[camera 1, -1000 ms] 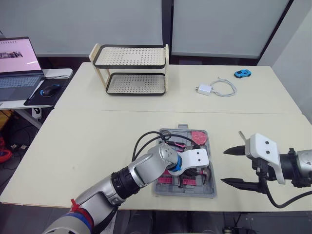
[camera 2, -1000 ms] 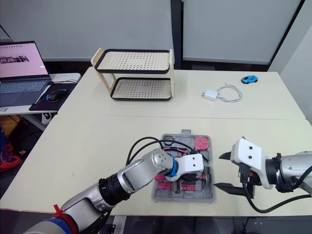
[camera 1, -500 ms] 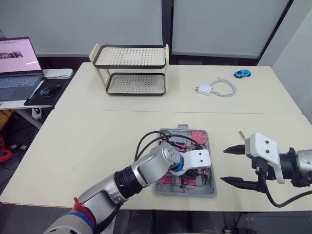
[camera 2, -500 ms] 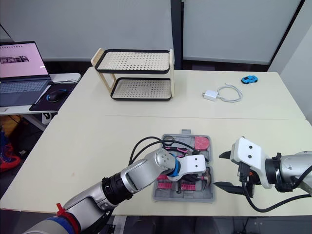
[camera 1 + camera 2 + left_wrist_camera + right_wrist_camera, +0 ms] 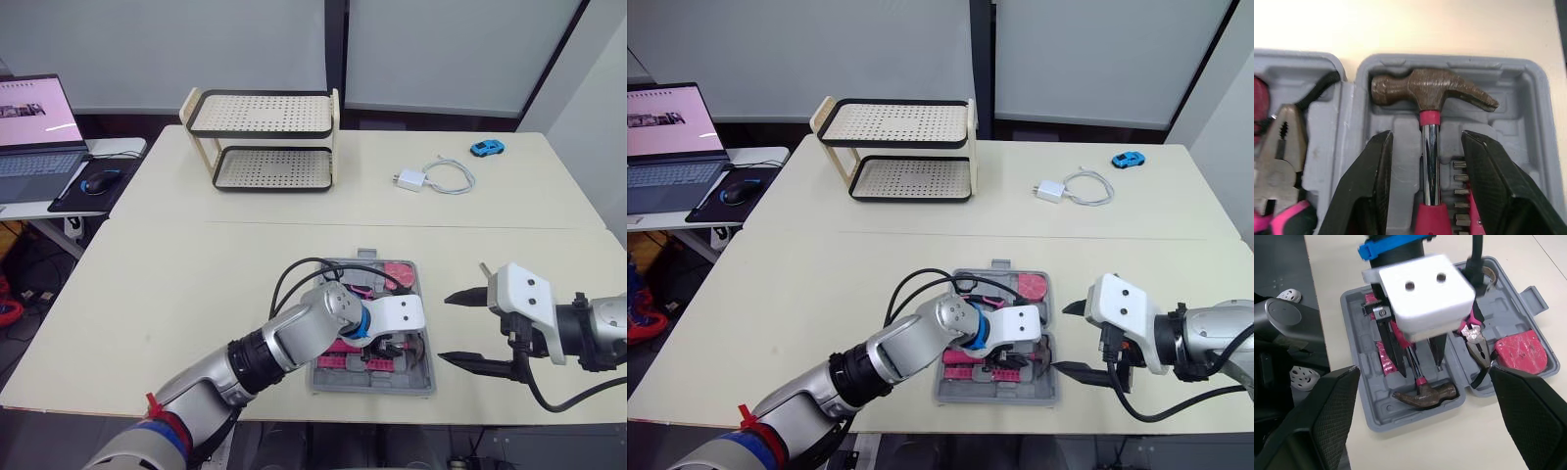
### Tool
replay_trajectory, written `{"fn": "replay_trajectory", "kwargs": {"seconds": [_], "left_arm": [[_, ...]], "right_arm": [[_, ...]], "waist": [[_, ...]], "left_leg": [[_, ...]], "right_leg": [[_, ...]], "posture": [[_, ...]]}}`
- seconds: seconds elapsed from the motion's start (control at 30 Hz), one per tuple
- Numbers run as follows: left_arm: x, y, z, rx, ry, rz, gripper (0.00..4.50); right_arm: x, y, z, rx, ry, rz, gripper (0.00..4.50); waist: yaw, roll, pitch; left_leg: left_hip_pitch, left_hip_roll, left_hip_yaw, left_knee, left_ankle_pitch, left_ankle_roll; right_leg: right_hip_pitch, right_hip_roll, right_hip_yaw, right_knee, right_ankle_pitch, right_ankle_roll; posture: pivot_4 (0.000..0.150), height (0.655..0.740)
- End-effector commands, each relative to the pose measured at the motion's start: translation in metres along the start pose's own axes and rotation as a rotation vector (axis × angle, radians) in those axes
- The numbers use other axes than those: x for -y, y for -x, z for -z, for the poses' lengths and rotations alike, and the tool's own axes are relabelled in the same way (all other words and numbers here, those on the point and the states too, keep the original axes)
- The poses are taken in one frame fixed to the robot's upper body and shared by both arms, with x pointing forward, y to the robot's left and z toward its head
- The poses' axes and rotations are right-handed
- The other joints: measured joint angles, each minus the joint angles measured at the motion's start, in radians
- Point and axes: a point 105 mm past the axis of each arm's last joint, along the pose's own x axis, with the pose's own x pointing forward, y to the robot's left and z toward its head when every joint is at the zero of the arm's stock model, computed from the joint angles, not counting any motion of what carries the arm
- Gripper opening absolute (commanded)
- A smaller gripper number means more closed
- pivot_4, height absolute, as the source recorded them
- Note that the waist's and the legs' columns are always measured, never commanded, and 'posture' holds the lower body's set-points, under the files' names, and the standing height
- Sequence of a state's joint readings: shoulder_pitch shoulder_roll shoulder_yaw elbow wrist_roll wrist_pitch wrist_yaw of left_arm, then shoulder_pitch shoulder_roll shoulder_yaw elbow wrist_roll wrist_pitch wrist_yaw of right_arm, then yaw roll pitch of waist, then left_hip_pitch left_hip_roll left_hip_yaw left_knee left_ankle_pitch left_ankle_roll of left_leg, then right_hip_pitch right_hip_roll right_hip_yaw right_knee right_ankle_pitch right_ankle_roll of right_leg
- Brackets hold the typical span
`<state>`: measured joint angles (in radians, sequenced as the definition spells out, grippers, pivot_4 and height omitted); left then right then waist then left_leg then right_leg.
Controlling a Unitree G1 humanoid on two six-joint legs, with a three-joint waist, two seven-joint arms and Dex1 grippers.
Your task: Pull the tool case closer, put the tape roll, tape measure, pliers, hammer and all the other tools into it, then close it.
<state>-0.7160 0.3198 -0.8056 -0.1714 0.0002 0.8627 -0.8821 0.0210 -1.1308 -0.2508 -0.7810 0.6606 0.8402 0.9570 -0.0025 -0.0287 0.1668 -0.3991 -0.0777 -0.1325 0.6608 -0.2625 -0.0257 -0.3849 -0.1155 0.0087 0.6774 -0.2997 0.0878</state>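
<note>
While the left gripper reaches into the open grey tool case at lower centre, jaws spread astride the hammer lying in its slot, the right gripper hovers beside the case, jaws released.

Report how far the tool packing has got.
Done: the tool case sits near the table's front edge, with the hammer and pliers lying in their slots. In hand: the open left pincer straddles the hammer's shaft without touching it; the right pincer hangs open beside the case. Left: the case is open, so closing it remains.
</note>
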Motion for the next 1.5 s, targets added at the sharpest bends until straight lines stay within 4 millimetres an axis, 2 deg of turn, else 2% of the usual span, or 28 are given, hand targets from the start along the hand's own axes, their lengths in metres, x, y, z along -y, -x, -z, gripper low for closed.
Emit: {"fn": "replay_trajectory", "kwargs": {"seconds": [0.03, 0.13, 0.2, 0.27, 0.33, 0.43, 0.63, 0.77, 1.07, 1.2, 1.37, 1.5], "left_arm": [[-0.002, 0.027, -0.018, 0.126, -0.055, -0.003, 2.28], [-0.011, 0.045, -0.011, 0.229, -0.002, -0.044, 2.28], [-0.004, 0.049, -0.005, 0.319, 0.015, -0.026, 2.1], [0.003, 0.05, 0.001, 0.368, 0.061, -0.008, 1.7], [0.011, 0.051, 0.008, 0.405, 0.064, 0.023, 1.07], [0.013, 0.048, 0.018, 0.434, 0.071, 0.016, 0.08], [0.009, 0.038, 0.023, 0.474, 0.088, -0.008, 0.03], [0.014, 0.022, 0.042, 0.419, 0.104, -0.011, 0.03], [0.016, 0.001, 0.07, 0.341, 0.142, -0.031, 0.03], [0.024, -0.009, 0.083, 0.268, 0.123, 0.001, 0.03], [0.028, -0.013, 0.097, 0.203, 0.093, 0.012, 0.03], [0.025, -0.01, 0.095, 0.221, 0.089, 0.0, 0.03]], "right_arm": [[0.001, 0.002, -0.006, 0.017, 0.024, 0.006, 4.5], [0.002, 0.001, -0.004, 0.015, 0.022, 0.007, 4.5], [0.003, 0.0, -0.004, 0.018, 0.021, 0.009, 4.5], [0.003, 0.0, -0.004, 0.019, 0.022, 0.01, 4.5], [0.003, 0.0, -0.004, 0.02, 0.022, 0.01, 4.5], [0.003, 0.0, -0.003, 0.017, 0.019, 0.01, 4.5], [0.002, 0.002, -0.002, 0.012, 0.014, 0.008, 4.5], [0.002, 0.002, -0.003, 0.011, 0.016, 0.01, 4.5], [0.003, 0.006, -0.002, -0.004, 0.014, 0.02, 4.5], [0.002, 0.007, -0.003, -0.002, 0.013, 0.024, 4.5], [0.001, 0.007, -0.002, -0.004, 0.011, 0.027, 4.5], [0.001, 0.008, 0.0, -0.009, 0.01, 0.029, 4.5]], "waist": [[0.0, 0.0, 0.0], [-0.001, 0.001, -0.001], [0.0, 0.001, -0.001], [0.001, 0.001, -0.001], [0.001, 0.001, -0.001], [0.004, 0.001, -0.001], [0.003, 0.001, -0.001], [0.003, 0.001, -0.001], [0.003, 0.001, -0.001], [0.003, 0.002, -0.001], [0.003, 0.002, -0.002], [0.003, 0.003, -0.002]], "left_leg": [[0.0, 0.0, 0.0, 0.0, 0.0, 0.0], [0.0, 0.0, 0.0, 0.0, 0.0, 0.0], [0.0, 0.0, 0.0, 0.0, 0.0, 0.0], [0.001, 0.0, 0.0, 0.0, 0.0, -0.001], [0.0, 0.0, 0.0, 0.0, 0.0, 0.0], [0.0, 0.0, 0.0, 0.0, 0.0, 0.0], [0.0, -0.001, 0.0, 0.0, -0.001, 0.001], [0.001, 0.0, 0.0, 0.0, -0.001, 0.001], [0.0, -0.001, 0.0, 0.0, -0.001, 0.001], [0.001, 0.0, 0.0, 0.0, -0.001, 0.001], [0.002, -0.001, 0.0, 0.0, -0.001, 0.001], [0.004, 0.0, -0.001, 0.0, -0.001, 0.001]], "right_leg": [[0.0, 0.0, 0.0, 0.0, 0.0, 0.0], [0.0, 0.0, 0.0, 0.0, 0.0, 0.0], [0.0, 0.0, 0.0, 0.0, 0.0, 0.0], [0.0, 0.0, 0.001, 0.0, 0.0, 0.0], [0.0, 0.0, 0.0, 0.0, 0.0, 0.0], [0.0, -0.001, 0.0, -0.001, 0.0, 0.0], [0.0, -0.001, 0.0, -0.001, 0.0, 0.0], [0.0, -0.001, 0.0, -0.001, 0.0, 0.0], [0.0, -0.001, 0.0, 0.0, 0.0, 0.0], [0.001, -0.001, 0.0, 0.0, 0.0, 0.0], [0.002, -0.001, -0.001, -0.001, 0.0, 0.0], [0.006, -0.001, -0.001, -0.002, 0.0, 0.0]], "posture": [[0.15, 0.74], [0.15, 0.74], [0.15, 0.74], [0.15, 0.74], [0.15, 0.74], [0.15, 0.74], [0.15, 0.74], [0.15, 0.74], [0.15, 0.74], [0.15, 0.74], [0.15, 0.74], [0.15, 0.74]]}}
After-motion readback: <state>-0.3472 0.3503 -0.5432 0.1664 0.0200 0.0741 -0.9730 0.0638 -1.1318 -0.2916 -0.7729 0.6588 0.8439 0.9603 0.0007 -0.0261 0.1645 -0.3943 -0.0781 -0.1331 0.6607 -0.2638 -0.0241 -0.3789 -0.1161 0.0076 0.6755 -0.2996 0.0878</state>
